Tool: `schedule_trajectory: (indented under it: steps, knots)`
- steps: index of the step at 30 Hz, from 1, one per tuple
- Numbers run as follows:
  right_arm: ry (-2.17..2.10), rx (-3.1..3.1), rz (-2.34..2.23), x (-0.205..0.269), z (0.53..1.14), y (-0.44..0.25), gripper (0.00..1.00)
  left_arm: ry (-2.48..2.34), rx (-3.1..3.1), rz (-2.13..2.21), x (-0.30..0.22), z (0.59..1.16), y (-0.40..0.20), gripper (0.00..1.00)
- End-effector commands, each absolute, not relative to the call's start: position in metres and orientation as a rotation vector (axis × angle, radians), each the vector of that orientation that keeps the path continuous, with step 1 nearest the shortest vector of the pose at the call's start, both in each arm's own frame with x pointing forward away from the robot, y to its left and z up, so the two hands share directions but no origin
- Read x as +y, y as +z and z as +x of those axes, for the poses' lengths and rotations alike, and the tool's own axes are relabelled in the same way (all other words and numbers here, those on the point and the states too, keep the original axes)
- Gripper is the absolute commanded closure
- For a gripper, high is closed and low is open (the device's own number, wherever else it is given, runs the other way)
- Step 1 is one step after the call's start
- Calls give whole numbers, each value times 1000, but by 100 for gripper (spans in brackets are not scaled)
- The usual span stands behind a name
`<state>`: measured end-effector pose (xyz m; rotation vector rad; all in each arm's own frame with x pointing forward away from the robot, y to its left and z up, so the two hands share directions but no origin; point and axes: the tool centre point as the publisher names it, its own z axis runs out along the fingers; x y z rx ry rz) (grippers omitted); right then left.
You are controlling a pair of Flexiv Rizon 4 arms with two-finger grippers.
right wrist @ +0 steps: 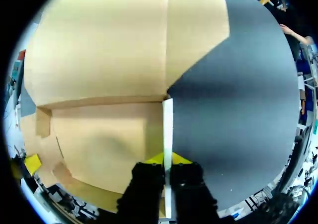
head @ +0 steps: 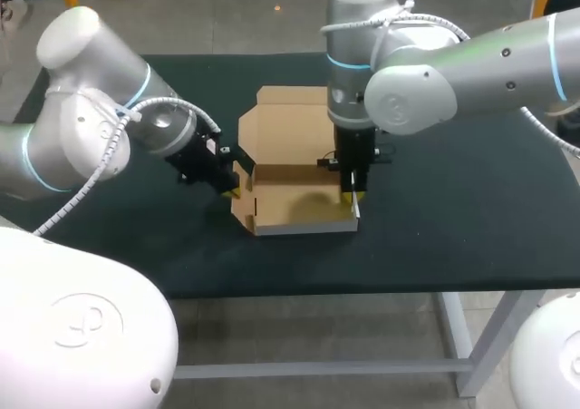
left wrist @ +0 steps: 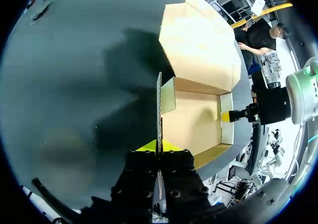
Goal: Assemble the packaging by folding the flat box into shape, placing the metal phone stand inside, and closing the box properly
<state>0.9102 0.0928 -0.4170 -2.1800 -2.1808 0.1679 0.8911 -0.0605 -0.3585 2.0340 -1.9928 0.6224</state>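
Note:
A brown cardboard box [head: 294, 200] sits half-folded at the table's middle, its walls raised and its lid [head: 288, 123] lying flat toward the far side. My left gripper [head: 234, 187] is shut on the box's left side wall [left wrist: 159, 110], whose thin edge runs between the yellow tips [left wrist: 159, 145]. My right gripper [head: 353, 196] is shut on the right side wall [right wrist: 168, 129], which is pinched between its fingers [right wrist: 167, 158]. The box interior [left wrist: 191, 122] holds nothing. The metal phone stand shows on the table in the left wrist view. Across the box, each wrist view shows the other arm's yellow tip [left wrist: 226, 116] [right wrist: 32, 163].
The dark green table [head: 471, 209] stretches to both sides of the box. Its front edge [head: 362, 287] runs close below the box. Both arms hang over the table's middle, one on either side of the box.

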Motion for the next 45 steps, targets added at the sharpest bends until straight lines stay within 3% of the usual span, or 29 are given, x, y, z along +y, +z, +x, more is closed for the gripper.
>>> schedule_trajectory:
  steps: [1,6,8,9,10,15,24,26,35,38,39,45]
  knots:
    - [173,-2180,-2177,94,911,-417,100,502,-2058,2106,-69,893,-353,100]
    - [173,-2180,-2177,94,911,-417,100,506,-2077,2066,-74,891,-350,96]
    - [173,-2180,-2177,94,911,-417,100,518,-2075,2056,-74,890,-349,84]
    - [173,-2180,-2177,94,911,-417,100,543,-2074,2032,-73,888,-348,65]
    - [173,-2180,-2177,94,911,-417,100,563,-2060,2024,-72,887,-347,56]
    - [173,-2180,-2177,94,911,-417,100,670,-1994,1986,-51,883,-339,44]
    - [173,-2180,-2177,94,911,-417,100,814,-1876,1871,-6,879,-337,37]
    - [173,-2180,-2177,94,911,-417,100,836,-1858,1838,4,878,-338,40]
    - [173,-2180,-2177,94,911,-417,100,888,-1827,1766,28,880,-349,74]
    - [173,-2180,-2177,94,911,-417,100,915,-1814,1746,32,881,-353,89]
    - [173,-2180,-2177,94,911,-417,100,929,-1804,1737,33,881,-356,100]
    - [173,-2180,-2177,94,911,-417,100,957,-1769,1702,32,884,-374,100]
